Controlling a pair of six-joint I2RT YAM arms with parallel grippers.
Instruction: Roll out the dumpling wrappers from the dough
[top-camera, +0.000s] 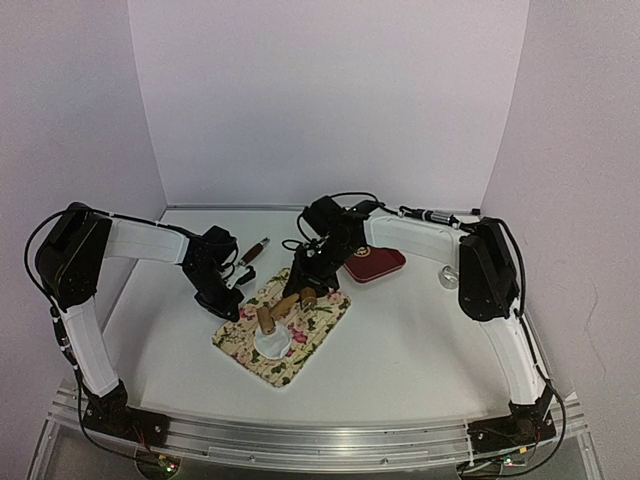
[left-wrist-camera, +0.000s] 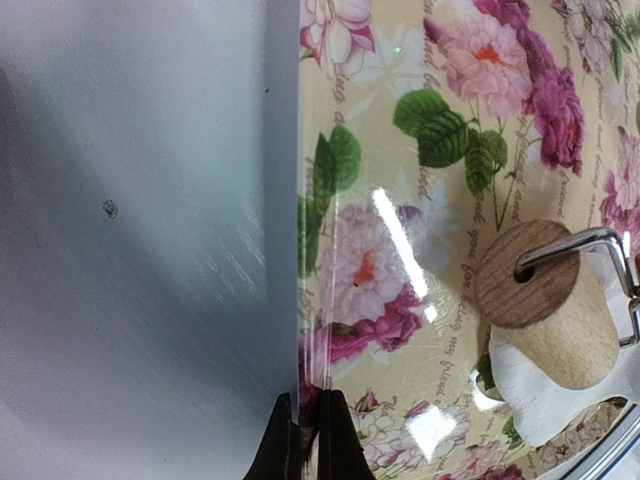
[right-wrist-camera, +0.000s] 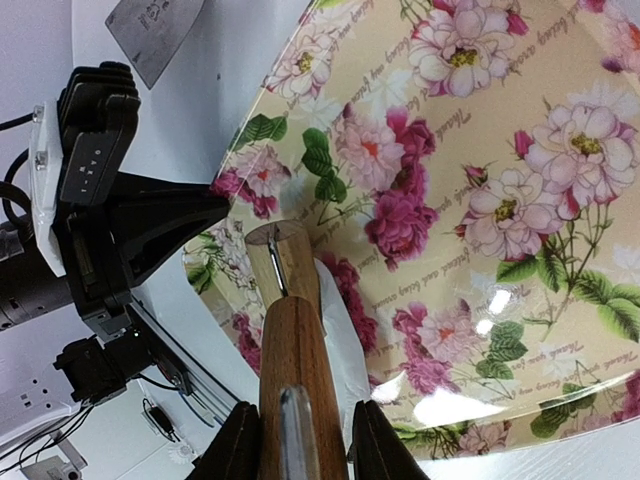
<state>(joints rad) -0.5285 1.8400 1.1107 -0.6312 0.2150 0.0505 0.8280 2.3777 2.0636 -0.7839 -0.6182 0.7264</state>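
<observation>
A flattened sheet of white dough (top-camera: 275, 343) lies on the floral board (top-camera: 320, 318). No separate cut round wrapper shows. A small wooden roller has its pale drum (top-camera: 266, 320) on the dough's far edge and a darker handle (top-camera: 290, 302). My right gripper (top-camera: 303, 283) is shut on that handle (right-wrist-camera: 295, 370); the drum (right-wrist-camera: 285, 265) and dough (right-wrist-camera: 340, 340) lie just ahead of it. My left gripper (left-wrist-camera: 305, 445) is shut on the board's left edge (left-wrist-camera: 310, 330), seen from above too (top-camera: 232, 306). The drum (left-wrist-camera: 545, 310) and dough (left-wrist-camera: 535, 390) show at the right.
A red tray (top-camera: 374, 263) sits behind the board to the right. A metal ring (top-camera: 449, 276) lies near the right arm. A cleaver with a wooden handle (top-camera: 253, 250) lies behind the left gripper; its blade (right-wrist-camera: 155, 35) shows in the right wrist view.
</observation>
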